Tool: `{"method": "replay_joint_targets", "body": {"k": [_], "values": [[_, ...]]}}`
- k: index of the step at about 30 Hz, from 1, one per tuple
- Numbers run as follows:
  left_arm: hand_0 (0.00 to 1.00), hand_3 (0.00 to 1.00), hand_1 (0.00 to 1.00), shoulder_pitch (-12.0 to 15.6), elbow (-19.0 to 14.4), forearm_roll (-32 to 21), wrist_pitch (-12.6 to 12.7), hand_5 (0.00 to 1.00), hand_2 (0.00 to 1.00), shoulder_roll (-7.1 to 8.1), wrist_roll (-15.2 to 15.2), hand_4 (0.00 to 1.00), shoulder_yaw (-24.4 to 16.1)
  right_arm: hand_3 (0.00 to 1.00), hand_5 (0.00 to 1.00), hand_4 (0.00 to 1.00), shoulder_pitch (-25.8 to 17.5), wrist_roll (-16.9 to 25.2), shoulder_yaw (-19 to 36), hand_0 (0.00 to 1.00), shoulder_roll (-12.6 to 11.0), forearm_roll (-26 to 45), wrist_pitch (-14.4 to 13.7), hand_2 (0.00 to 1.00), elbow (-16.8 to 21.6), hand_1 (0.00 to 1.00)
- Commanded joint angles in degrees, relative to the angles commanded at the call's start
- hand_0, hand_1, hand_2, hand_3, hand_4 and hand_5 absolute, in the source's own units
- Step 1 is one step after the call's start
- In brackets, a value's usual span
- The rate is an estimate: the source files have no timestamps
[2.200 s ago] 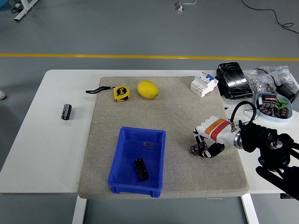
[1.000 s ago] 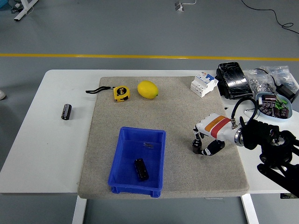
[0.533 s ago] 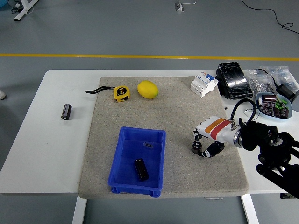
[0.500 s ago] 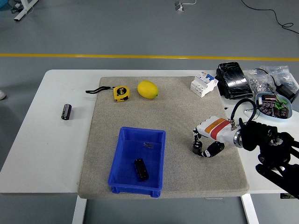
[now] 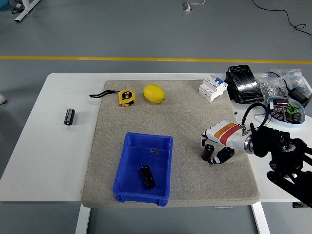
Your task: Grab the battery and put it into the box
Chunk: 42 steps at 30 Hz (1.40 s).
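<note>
Battery: a small dark cylinder (image 5: pixel 207 151) standing upright on the grey mat (image 5: pixel 185 112), lower right of centre, well right of the blue box (image 5: pixel 127 168).
How it handles: I judge it rigid, smooth-sided and fairly dense for its size – it could roll or topple if nudged, so a pinch across the middle of the barrel looks safest.
My right hand (image 5: pixel 217 142): low over the mat, palm down, white shell with an orange stripe on top – fingers opened off the battery, thumb below right of it.
My arm: enters from the right edge, wrist roughly level, pointing left.
Box: already has one dark battery (image 5: pixel 147 176) lying in it.
Left hand: out of view.
Spare: another battery (image 5: pixel 69 117) lies on the white table (image 5: pixel 53 146) at far left.
</note>
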Motion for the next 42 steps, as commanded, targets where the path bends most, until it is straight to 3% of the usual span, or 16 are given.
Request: {"method": "replay_joint_targets", "body": {"k": [1,12,13,42], "values": [[0.675,0.637,0.634,0.00,0.01,0.04,-0.01,0.681,0.662,0.01,0.01,0.655,-0.05,0.573,0.347,0.888,-0.06,0.07,-0.03,0.511,-0.05,0.03,-0.14,0.607,0.22,0.515],[0.675,0.636,0.634,-0.08,-0.01,0.28,-0.11,0.680,0.661,-0.03,0.05,0.655,-0.16,0.536,0.339,0.875,-0.73,0.43,-0.49,0.492,0.15,0.78,-1.46,0.569,0.73,0.489],[0.673,0.636,0.634,-0.08,-0.02,0.27,-0.11,0.680,0.661,-0.04,0.04,0.655,-0.14,0.502,0.336,0.859,-0.74,0.40,-0.54,0.467,0.19,0.84,-1.46,0.522,0.44,0.459],[0.672,0.636,0.636,0.08,-0.05,0.42,-0.19,0.679,0.660,-0.05,0.12,0.655,-0.25,0.458,0.325,0.821,-0.68,0.60,-0.79,0.400,0.30,0.94,-1.50,0.460,-0.75,0.402]]}}
